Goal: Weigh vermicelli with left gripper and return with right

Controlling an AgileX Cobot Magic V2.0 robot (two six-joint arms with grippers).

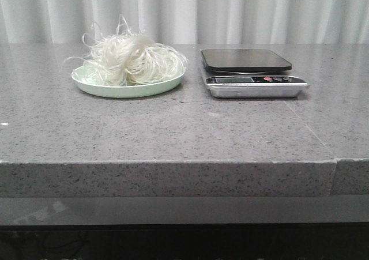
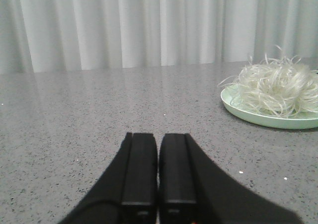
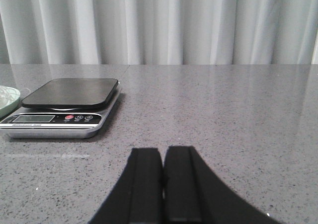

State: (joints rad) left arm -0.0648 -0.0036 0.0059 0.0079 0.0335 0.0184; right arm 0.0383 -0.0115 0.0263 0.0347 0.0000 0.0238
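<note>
**Both sets of fingers pressed together, nothing held**

The left gripper (image 2: 158, 169) has its two black fingers (image 2: 140, 169) closed with only a thin seam between, low over the grey table (image 1: 173, 133). Ahead of them and off to the right sits one pale green plate (image 1: 124, 90) carrying one wad of vermicelli (image 1: 135, 58). The right gripper (image 3: 164, 184) is likewise closed and empty; one scale (image 1: 253, 72) stands ahead-left of its fingers, its dark platform bare.
</note>
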